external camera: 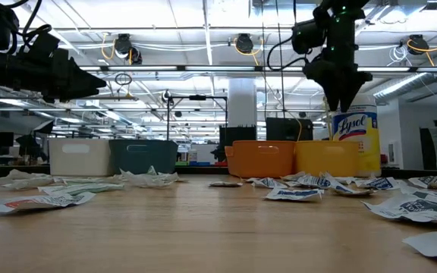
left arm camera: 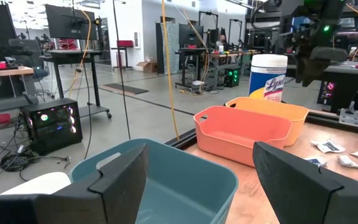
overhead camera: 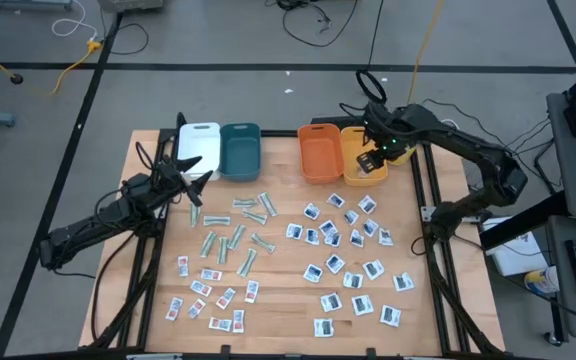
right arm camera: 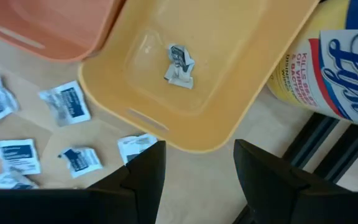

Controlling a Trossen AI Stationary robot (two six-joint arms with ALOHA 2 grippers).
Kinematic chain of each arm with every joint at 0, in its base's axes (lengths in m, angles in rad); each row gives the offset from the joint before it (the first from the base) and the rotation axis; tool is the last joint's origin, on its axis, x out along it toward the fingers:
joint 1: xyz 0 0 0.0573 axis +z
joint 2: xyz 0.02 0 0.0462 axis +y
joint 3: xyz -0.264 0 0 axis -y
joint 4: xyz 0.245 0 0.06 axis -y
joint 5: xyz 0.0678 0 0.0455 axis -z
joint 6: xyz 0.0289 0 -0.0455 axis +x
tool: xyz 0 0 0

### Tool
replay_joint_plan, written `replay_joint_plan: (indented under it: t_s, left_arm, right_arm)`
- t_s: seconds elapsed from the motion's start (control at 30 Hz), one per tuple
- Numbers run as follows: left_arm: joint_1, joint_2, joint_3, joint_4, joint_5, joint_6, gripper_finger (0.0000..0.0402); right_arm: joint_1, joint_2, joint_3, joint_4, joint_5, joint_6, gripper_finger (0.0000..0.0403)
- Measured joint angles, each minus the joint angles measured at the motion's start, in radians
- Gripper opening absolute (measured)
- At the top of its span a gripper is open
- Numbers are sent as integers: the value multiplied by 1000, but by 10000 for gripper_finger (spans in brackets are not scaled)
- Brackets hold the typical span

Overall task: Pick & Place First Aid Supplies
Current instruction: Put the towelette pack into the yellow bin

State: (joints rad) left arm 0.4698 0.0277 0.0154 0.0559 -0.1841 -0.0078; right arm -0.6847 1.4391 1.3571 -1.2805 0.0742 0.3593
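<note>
High view: wooden table (overhead camera: 278,290) with four bins along far edge, white bin (overhead camera: 199,147), teal bin (overhead camera: 240,149), orange bin (overhead camera: 319,153), yellow bin (overhead camera: 363,155). Packets scattered over the near half: green strips (overhead camera: 233,233) in the middle-left, red-print packets (overhead camera: 208,295) near-left, blue-print packets (overhead camera: 353,250) on the right. Left gripper (overhead camera: 194,165) over the table edge just beside white and teal bins, fingers apart, nothing between them. Right gripper (overhead camera: 371,160) above the yellow bin. Low view: right gripper (external camera: 343,97) hanging well clear above the yellow bin (external camera: 327,158), fingers pointing down, gap hard to judge here; wipes canister (external camera: 354,140) right behind that bin; left gripper (external camera: 89,82) up high over the white bin (external camera: 80,156); packets (external camera: 294,194) flat on the table. Left wrist view: left fingers (left arm camera: 122,180) spread wide, empty, teal bin (left arm camera: 166,180) right below, orange bin (left arm camera: 244,132) and yellow bin (left arm camera: 272,107) beyond, canister (left arm camera: 268,76) behind. Right wrist view: right fingers (right arm camera: 143,176) parted, holding nothing; one crumpled blue-print packet (right arm camera: 179,65) lying inside the yellow bin (right arm camera: 229,112); more blue-print packets (right arm camera: 67,102) on the table beside that bin; canister (right arm camera: 337,62) touching or just beside bin's side, cannot tell which.
</note>
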Motion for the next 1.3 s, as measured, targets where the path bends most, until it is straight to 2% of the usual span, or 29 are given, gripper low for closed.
replay_joint_plan:
  t_s: [0.17, 0.33, 0.47, 0.67, 0.8, 1.03, 1.3]
  left_arm:
    - [0, 0, 0, 0, 0, 0, 296]
    - [0, 0, 0, 0, 0, 0, 296]
    - [0, 0, 0, 0, 0, 0, 296]
    - [0, 0, 0, 0, 0, 0, 296]
    - [0, 0, 0, 0, 0, 0, 296]
    - [0, 0, 0, 0, 0, 0, 296]
    - [0, 0, 0, 0, 0, 0, 296]
  right_arm:
    - [10, -38, -37, -3, 1, 12, 181]
    - [75, -83, -132, -3, -1, 80, 178]
    - [152, -138, -221, -4, -6, 192, 178]
    - [301, -209, -346, -2, -123, 376, 176]
    - [420, -244, -402, 18, -130, 495, 175]
    - [596, -253, -416, 27, -130, 670, 171]
    - [699, -253, -416, 27, -101, 767, 171]
